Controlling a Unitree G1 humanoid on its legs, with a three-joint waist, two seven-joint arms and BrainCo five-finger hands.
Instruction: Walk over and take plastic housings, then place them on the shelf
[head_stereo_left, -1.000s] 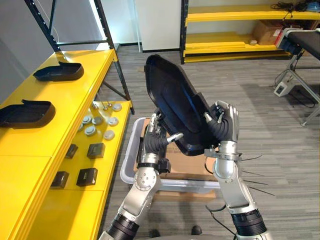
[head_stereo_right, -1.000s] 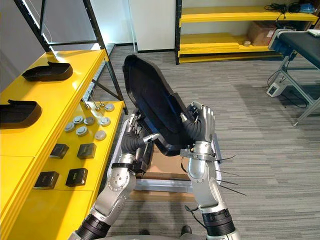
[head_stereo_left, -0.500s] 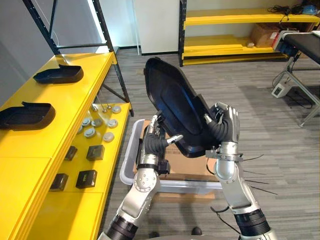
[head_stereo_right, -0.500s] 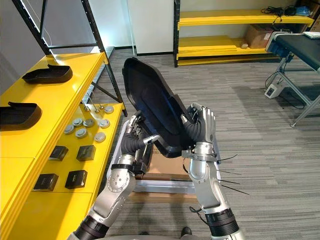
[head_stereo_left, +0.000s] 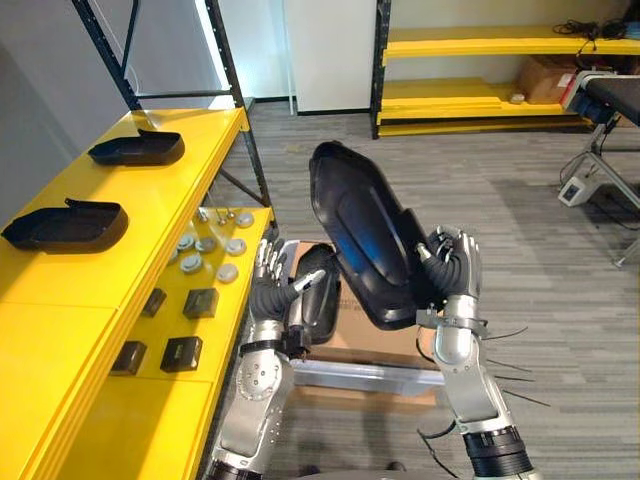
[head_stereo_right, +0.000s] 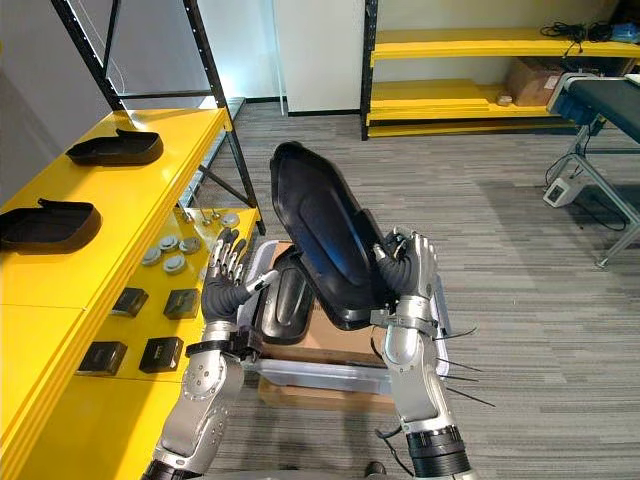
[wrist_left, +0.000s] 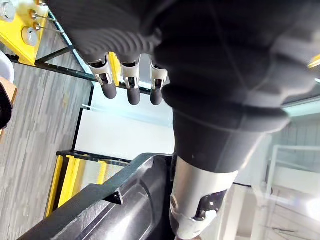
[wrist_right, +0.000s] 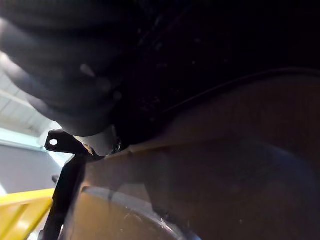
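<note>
Yellow shelf (head_stereo_left: 150, 205): runs along the robot's left, upper deck over a lower step. Held housing (head_stereo_left: 365, 235): large black plastic shell, up in the air in front of the chest, well apart from the shelf and to its right; long axis near upright, top end leaning up and to the left, lower end in the right hand. Grey bin (head_stereo_left: 345, 375): on the floor under the held housing, cardboard inside. Spare housing (head_stereo_left: 315, 305): lying in the bin, just beside the left hand. Near housing (head_stereo_left: 65, 225) and far housing (head_stereo_left: 137, 150): already set flat on the upper deck, apart from each other, bare yellow between and in front of them. Right hand (head_stereo_left: 452, 275): fingers curled tight round the lower edge of the held housing, sole grip on it. Left hand (head_stereo_left: 270, 290): fingers (wrist_left: 132, 85) straight and spread, holding nothing, clear of the held housing, nearer to the shelf of the two. Black boxes (head_stereo_left: 200, 302) and round discs (head_stereo_left: 205, 255): small parts on the lower step. Judged next: carry leftward across the body, tip the long axis down flat onto bare deck; likely needs support from the free hand.
</note>
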